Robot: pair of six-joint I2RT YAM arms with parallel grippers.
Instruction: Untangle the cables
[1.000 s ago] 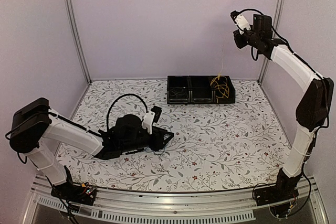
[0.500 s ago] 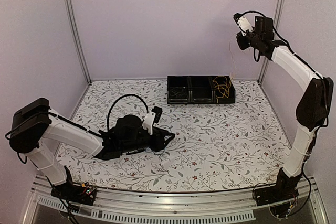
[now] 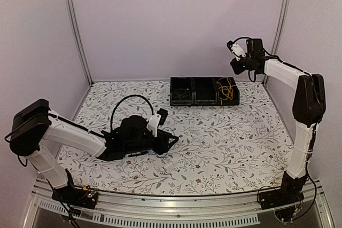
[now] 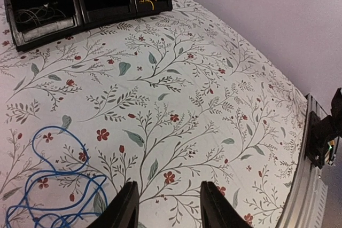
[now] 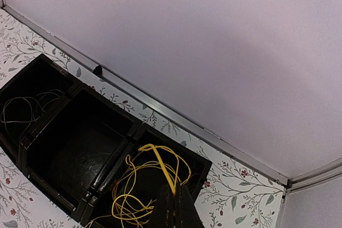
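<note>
Left gripper [image 4: 168, 209]: fingers parted, nothing between them.
Blue cable [image 4: 64, 185]: loose loops on table [image 3: 240, 142], at gripper's 9 o'clock.
Whitish cable [image 4: 37, 14]: left compartment of black bin [image 3: 203, 101], table's 12 o'clock.
Yellow cable [image 5: 147, 177]: right compartment.
Right gripper [image 5: 173, 201]: above bin, pinched on a yellow strand.

A three-compartment tray [image 3: 204, 103] sits at the far side of the table [image 3: 240, 148], slightly right of centre. The left-compartment cable [image 5: 21, 108] lies in its left bin and the right-compartment cable [image 3: 224, 88] in its right bin. The right gripper [image 5: 173, 206] hangs above that right bin, pinching a strand that rises to it. The table cable [image 4: 53, 128] lies nearer, left of centre, just beside the left gripper [image 4: 168, 201].
</note>
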